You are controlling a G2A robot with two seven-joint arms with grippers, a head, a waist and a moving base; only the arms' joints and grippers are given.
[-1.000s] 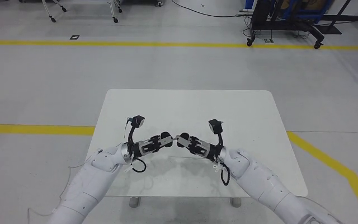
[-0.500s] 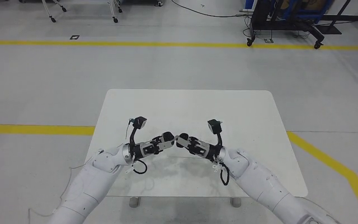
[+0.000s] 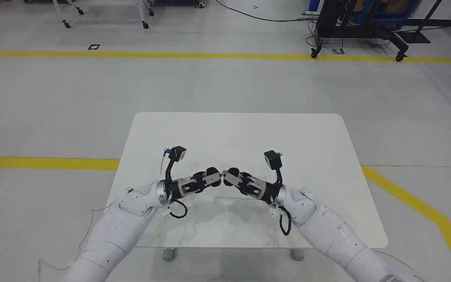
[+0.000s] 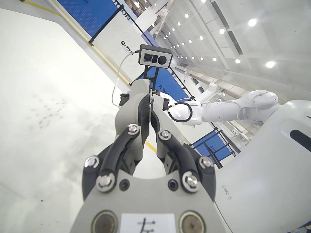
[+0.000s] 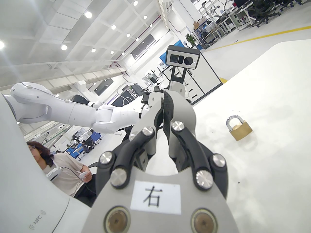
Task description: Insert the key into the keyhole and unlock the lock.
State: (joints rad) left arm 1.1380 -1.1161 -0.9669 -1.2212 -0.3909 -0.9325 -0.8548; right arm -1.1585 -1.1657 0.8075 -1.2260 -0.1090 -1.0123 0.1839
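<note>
The padlock (image 5: 239,128) lies on the white table (image 5: 279,86), a brass body with a silver shackle that looks closed. It sits off to one side of my right pincer (image 5: 163,99), lower than the fingertips and clearly apart from them, touching nothing but the tabletop. I cannot tell where its keyhole faces.

The right pincer's two fingers (image 5: 170,107) are pressed together along their ribbed pads, and I cannot tell whether anything thin is pinched between them. The left pincer (image 4: 150,98) is pressed together in the same way, pad against pad.

From above, both forearms come in low from the near corners of the table (image 3: 239,130) and angle inward, so that the left pincer (image 3: 211,174) and the right pincer (image 3: 231,176) point at each other tip to tip, just beside one another over the near middle of the table. I cannot tell whether the tips touch. Each wrist holds its camera upright on a black bracket, the left one (image 3: 177,151) and the right one (image 3: 271,158).

The right wrist view gives me the padlock and how it lies. The top view gives me the layout of the two arms. Each wrist view looks along its own closed fingers at the opposite wrist camera (image 4: 155,58) (image 5: 182,59), facing straight back.
</note>
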